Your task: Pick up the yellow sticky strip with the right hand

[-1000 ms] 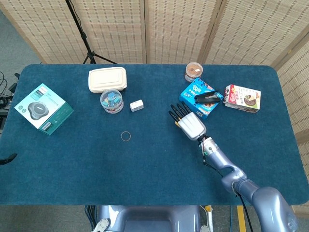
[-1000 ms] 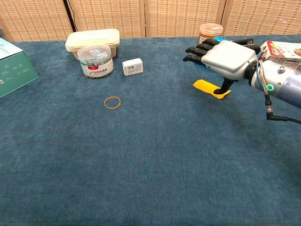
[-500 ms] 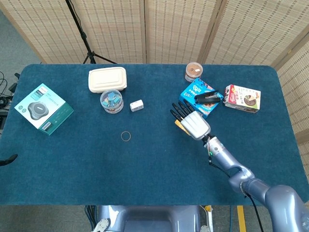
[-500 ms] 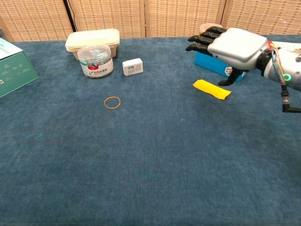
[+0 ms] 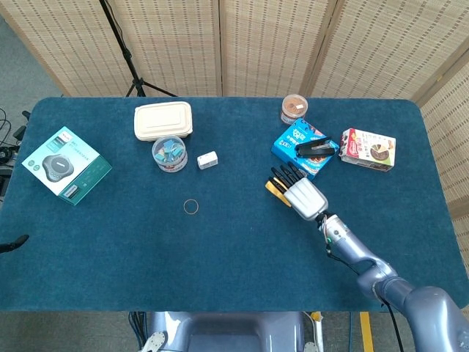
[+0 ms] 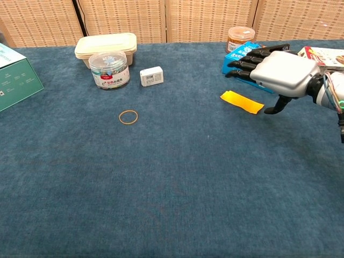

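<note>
You're pulling right hand (image 6: 283,72) back off yellow sticky strip (image 6: 242,101), fingers spread, holding nothing; strip lying ungrasped right of table's (image 6: 161,177) centre, needing fresh approach

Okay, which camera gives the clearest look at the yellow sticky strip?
The chest view: the yellow sticky strip lies flat on the table in full sight, just left of the right robot hand. In the head view, that robot hand covers most of it, leaving only a small yellow sliver.

I see the flat yellow sticky strip (image 6: 242,102) on the blue cloth surface (image 6: 172,188), my right robot hand (image 6: 277,72) just beside it, the thin tan rubber band (image 6: 128,116) well left.
</note>
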You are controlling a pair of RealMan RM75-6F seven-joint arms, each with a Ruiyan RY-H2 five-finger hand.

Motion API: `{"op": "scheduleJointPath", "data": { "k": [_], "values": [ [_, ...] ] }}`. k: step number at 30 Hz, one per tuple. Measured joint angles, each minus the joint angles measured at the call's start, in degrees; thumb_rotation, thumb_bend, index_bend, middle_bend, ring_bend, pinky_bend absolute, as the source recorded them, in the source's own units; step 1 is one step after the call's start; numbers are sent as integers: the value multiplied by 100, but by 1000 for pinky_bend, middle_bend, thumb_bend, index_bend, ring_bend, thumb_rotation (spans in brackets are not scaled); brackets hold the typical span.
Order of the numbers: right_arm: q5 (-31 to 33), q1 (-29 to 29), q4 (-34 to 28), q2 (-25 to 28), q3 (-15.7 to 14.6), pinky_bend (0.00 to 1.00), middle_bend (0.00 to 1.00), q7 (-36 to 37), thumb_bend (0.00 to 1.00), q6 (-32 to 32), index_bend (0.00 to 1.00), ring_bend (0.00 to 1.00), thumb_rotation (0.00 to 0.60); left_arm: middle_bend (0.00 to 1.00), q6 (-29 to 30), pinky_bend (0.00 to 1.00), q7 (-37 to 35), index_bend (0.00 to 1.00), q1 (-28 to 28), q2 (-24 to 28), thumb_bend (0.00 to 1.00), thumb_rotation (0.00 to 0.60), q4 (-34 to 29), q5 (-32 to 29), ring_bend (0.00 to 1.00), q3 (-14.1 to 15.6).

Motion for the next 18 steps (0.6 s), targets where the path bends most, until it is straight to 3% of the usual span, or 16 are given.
{"op": "scheduleJointPath", "data": {
  "k": [8, 18],
  "values": [
    [15, 91, 372, -270, 6, 0, 0, 101, 241, -165, 73, 0, 600, 0, -29, 0, -34, 0, -9, 6, 0, 600, 31, -55, 0, -14],
    [42, 148, 774, -531, 39, 0, 0, 323, 240, -168, 278, 0, 600, 0, -74, 0, -13, 0, -34, 4, 0, 600, 46, -94, 0, -21]
  ]
}}
